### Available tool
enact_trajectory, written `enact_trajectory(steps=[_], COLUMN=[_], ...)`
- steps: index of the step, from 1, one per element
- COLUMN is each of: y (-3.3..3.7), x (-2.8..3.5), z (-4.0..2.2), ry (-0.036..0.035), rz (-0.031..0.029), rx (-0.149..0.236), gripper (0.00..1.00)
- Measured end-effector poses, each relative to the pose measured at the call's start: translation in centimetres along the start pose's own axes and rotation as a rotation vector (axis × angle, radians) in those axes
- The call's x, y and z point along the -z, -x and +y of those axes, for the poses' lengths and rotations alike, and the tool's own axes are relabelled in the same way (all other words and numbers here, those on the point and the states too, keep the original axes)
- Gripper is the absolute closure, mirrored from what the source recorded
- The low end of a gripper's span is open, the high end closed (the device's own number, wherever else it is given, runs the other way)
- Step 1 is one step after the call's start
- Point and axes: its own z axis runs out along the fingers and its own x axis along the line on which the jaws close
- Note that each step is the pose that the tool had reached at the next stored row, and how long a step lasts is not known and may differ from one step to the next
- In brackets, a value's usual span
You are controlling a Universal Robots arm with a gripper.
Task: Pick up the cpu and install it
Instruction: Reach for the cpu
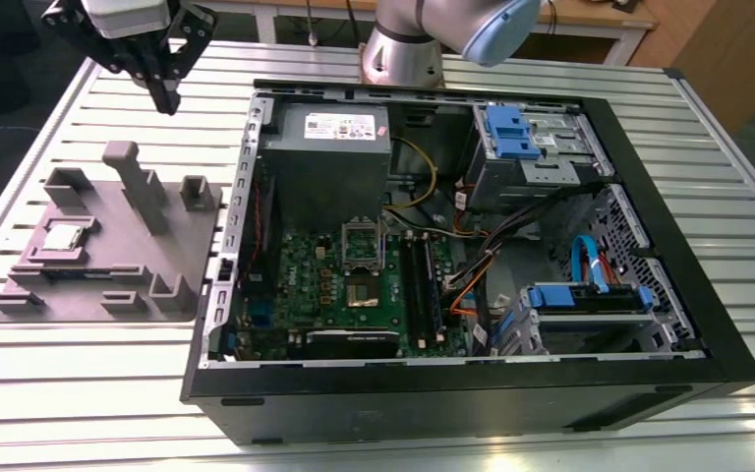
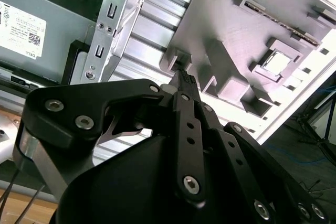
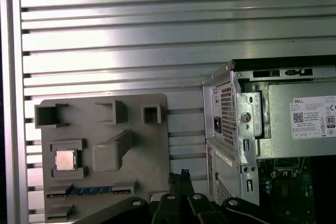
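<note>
While the cpu (image 1: 63,237) lies flat in its pocket on the grey fixture tray (image 1: 115,270), the hand (image 1: 165,98) hangs closed and empty over the worktop (image 1: 89,413), well apart from it. A clean pick probably calls for opening first, centring squarely above the chip, then descending level to catch opposite edges.

The robot's black gripper (image 1: 165,102) hangs in the upper left of the exterior view, pointing down, its fingers (image 1: 162,81) drawn together to a tip. The silver arm (image 1: 401,54), with a blue-capped joint, stands at top centre.
</note>
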Motion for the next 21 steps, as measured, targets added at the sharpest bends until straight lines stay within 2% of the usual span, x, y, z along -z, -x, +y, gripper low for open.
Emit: enact_trajectory(steps=[21], y=[-0.89], x=[-0.1], z=[-0.07], ry=[0.0], rz=[0.0001], rx=[0.0], gripper=[0.9])
